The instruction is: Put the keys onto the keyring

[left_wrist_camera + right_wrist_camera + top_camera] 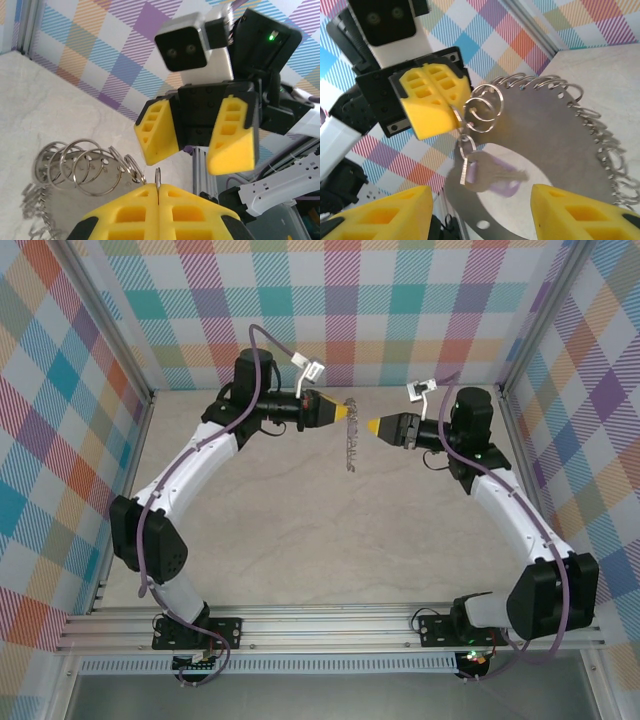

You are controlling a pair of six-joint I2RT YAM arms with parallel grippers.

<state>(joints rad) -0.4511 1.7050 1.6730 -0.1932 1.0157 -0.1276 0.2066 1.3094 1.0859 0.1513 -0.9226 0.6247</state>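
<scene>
A: How are the claws set, and what is held?

B: The left gripper [445,102] is pressed together; the right gripper [376,426] is spread, with nothing gripped. The keyring [555,125] is hung on edge between the two, carried by one split ring [485,107] at its rim that is pinched in the left fingers

A: Where is the key to be found?

B: The lilac-headed key [495,177] is seen dangling just below the left pinch, in front of the keyring's face and straight ahead of the right gripper, between the lines of its spread fingers. Its outline is blurred, but its long axis is judged to run steeply down from its ring. The right arm is judged the free one to reach it, and a straight advance would be needed
</scene>
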